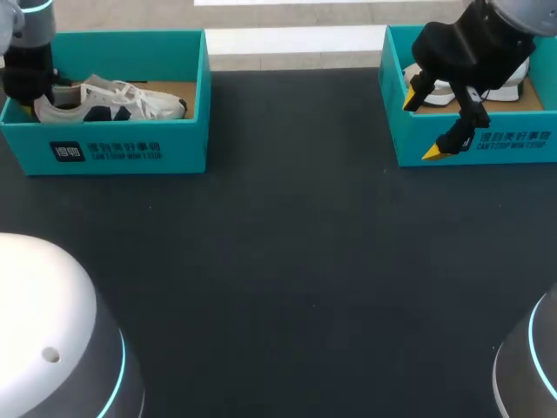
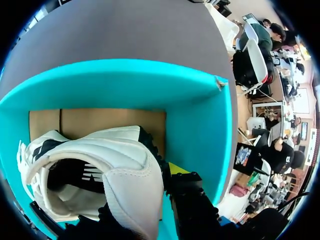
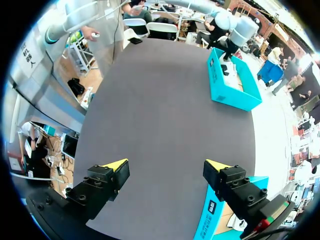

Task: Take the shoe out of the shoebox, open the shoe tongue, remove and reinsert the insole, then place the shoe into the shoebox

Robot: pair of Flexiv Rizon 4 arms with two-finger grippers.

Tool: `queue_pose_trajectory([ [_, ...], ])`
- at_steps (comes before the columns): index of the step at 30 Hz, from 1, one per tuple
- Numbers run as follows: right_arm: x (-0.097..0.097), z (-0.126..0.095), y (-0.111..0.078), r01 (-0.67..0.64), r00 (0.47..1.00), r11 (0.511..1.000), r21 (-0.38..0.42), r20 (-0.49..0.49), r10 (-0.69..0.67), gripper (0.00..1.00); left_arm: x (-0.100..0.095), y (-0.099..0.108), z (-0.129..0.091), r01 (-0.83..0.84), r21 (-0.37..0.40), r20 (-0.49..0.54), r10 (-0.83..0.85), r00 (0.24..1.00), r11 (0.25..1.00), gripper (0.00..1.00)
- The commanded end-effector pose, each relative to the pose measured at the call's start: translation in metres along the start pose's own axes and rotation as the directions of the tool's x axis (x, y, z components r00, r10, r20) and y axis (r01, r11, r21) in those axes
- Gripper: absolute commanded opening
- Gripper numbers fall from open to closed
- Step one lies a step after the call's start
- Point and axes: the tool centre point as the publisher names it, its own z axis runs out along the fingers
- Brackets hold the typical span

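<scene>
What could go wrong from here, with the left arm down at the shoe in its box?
1. The left gripper sits at the heel of the shoe, close to the left shoebox wall; a lift might catch the wall or drag the box.
2. The loose laces lie across the shoe and could snag.
3. The right gripper hangs open over the right shoebox front wall; lowering it could hit the wall.

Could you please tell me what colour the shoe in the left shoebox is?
The shoe is white with black panels, clearest in the left wrist view.
</scene>
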Motion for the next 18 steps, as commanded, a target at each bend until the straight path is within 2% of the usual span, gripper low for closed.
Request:
queue_pose_trajectory([
  [1,-0.002,0.001,0.000,-0.001,1.000,1.000,0.002,-0.004,0.001,1.00,-0.002,0.006,0.014,0.015,0.008,0.006,-0.015,1.000,1.000,0.00],
  [8,-0.002,0.001,0.000,-0.001,1.000,1.000,0.002,-0.004,0.001,1.00,-0.007,0.006,0.024,-0.018,0.010,-0.001,0.018,1.000,1.000,0.00],
  [10,-0.002,0.001,0.000,-0.001,1.000,1.000,0.002,-0.004,0.001,1.00,-0.008,0.006,0.026,-0.044,0.007,0.012,0.044,0.999,0.999,0.21],
  [13,-0.002,0.001,0.000,-0.001,1.000,1.000,0.002,-0.004,0.001,1.00,-0.008,0.006,0.028,-0.064,0.006,0.011,0.064,0.998,0.998,0.24],
  [14,-0.002,0.001,0.000,-0.001,1.000,1.000,0.002,-0.004,0.001,1.00,-0.008,0.006,0.029,-0.068,0.006,0.011,0.068,0.998,0.998,0.32],
  [17,-0.002,0.001,0.000,-0.001,1.000,1.000,0.002,-0.004,0.001,1.00,-0.008,0.006,0.029,-0.091,0.000,0.015,0.091,0.996,0.996,0.47],
  [18,-0.002,0.001,0.000,-0.001,1.000,1.000,0.002,-0.004,0.001,1.00,-0.008,0.005,0.029,-0.103,0.000,0.019,0.103,0.995,0.995,0.49],
])
